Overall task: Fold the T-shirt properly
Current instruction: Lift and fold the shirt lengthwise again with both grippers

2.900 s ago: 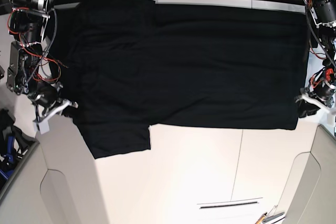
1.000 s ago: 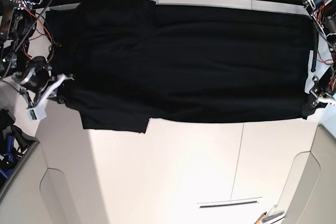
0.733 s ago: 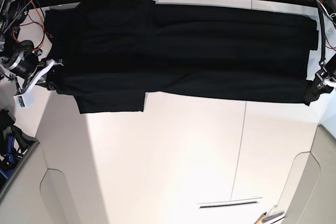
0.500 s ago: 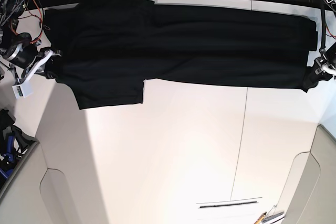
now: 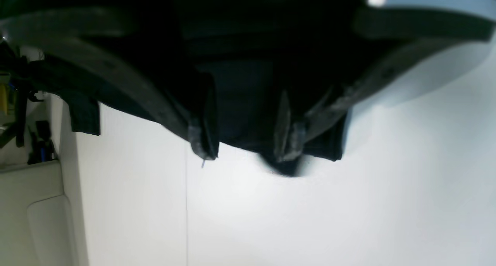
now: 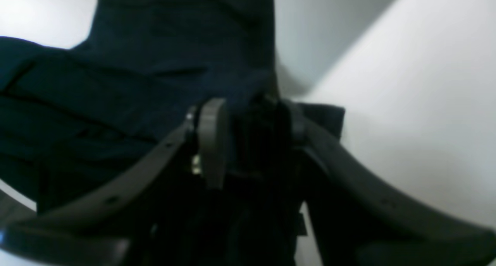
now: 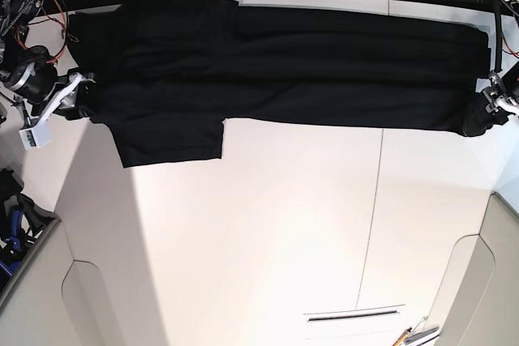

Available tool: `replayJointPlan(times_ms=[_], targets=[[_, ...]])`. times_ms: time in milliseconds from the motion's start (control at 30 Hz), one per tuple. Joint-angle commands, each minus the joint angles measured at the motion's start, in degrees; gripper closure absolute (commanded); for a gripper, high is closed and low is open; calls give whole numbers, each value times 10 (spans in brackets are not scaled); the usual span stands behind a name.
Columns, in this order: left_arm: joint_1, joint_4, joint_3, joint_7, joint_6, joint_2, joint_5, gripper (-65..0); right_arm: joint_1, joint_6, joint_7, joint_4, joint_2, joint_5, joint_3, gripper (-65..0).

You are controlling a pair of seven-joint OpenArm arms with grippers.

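No text, label, brand, number or sign can be read in any of the three views. The T-shirt (image 7: 276, 79) shows only plain black cloth with no lettering. The white block (image 7: 36, 134) at the left edge of the base view carries small green marks, too small to read as characters.

One black T-shirt (image 7: 276, 70) stretches across the upper part of the frame on one white bench (image 7: 268, 232). Two grippers flank it: the right gripper (image 7: 73, 96) at upper left, the left gripper (image 7: 485, 115) at upper right.
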Motion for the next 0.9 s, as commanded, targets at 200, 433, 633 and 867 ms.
replayJointPlan(times_ms=[200, 433, 633, 867], targets=[[-5, 10, -3, -12, -5, -14, -20, -271, 42, 0, 62, 33, 8, 2, 5, -215], [-5, 10, -3, -13, -5, -14, -20, -271, 120, 0, 115, -42, 9, -84, -22, -272], [-5, 10, -3, -13, -5, -14, -20, -271, 180, -7, 131, -225, 9, -83, -94, -361], [-4, 10, -3, -12, -5, -14, -19, -271, 204, -10, 129, -308, 6, -76, -174, -359]])
